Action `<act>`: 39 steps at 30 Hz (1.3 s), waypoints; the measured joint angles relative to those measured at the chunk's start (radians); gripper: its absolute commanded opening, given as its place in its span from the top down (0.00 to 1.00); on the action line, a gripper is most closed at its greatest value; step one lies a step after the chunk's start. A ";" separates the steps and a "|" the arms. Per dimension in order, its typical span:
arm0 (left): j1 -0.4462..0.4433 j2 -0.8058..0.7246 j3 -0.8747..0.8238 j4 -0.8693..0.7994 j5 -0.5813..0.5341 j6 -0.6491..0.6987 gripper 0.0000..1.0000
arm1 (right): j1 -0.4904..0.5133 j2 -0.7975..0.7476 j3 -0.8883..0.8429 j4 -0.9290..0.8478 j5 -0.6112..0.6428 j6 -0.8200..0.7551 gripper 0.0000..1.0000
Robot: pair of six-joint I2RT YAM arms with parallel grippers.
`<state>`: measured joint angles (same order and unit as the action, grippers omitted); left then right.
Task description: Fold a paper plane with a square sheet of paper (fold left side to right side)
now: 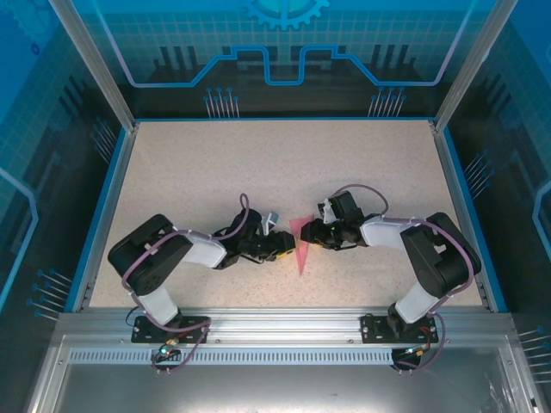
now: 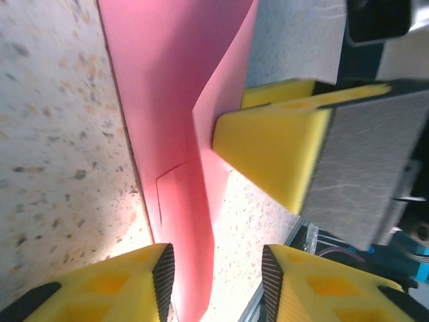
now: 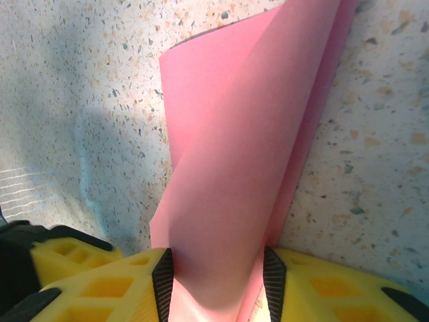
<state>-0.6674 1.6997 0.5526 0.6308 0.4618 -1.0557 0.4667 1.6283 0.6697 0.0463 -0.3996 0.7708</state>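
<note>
The square sheet of paper (image 1: 302, 249) lies folded into a narrow pink pointed shape at mid-table, between both grippers. My left gripper (image 1: 285, 248) sits at its left side. In the left wrist view, that gripper (image 2: 218, 285) is open and the paper (image 2: 167, 100) runs along the table close to the left pad without being pinched. My right gripper (image 1: 312, 234) is at the paper's upper right. In the right wrist view, this gripper (image 3: 218, 285) is open and a raised, curled flap of paper (image 3: 234, 168) fills the gap between its pads. One right finger (image 2: 268, 154) touches the paper's edge.
The speckled tabletop (image 1: 215, 172) is bounded by a blue rim (image 1: 103, 215) on the sides and back. An aluminium rail (image 1: 284, 323) carrying both arm bases runs along the near edge.
</note>
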 measured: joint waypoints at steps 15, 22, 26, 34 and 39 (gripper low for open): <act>0.055 0.098 0.102 -0.038 0.061 0.014 0.67 | 0.000 0.000 0.000 0.000 0.000 0.000 0.57; 0.055 0.154 0.113 -0.009 0.072 0.007 0.69 | 0.000 0.000 0.000 0.000 0.000 0.000 0.57; 0.055 0.180 0.122 0.021 0.089 -0.004 0.72 | 0.000 0.000 0.000 0.000 0.000 0.000 0.57; 0.056 0.200 0.132 0.041 0.097 -0.017 0.83 | 0.000 0.003 0.007 -0.009 0.000 0.000 0.57; 0.056 0.200 0.133 0.049 0.097 -0.016 0.93 | 0.000 0.003 0.007 -0.009 -0.002 0.000 0.56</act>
<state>-0.6117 1.8999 0.6857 0.6796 0.5583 -1.0718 0.4667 1.6310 0.6765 0.0376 -0.4019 0.7708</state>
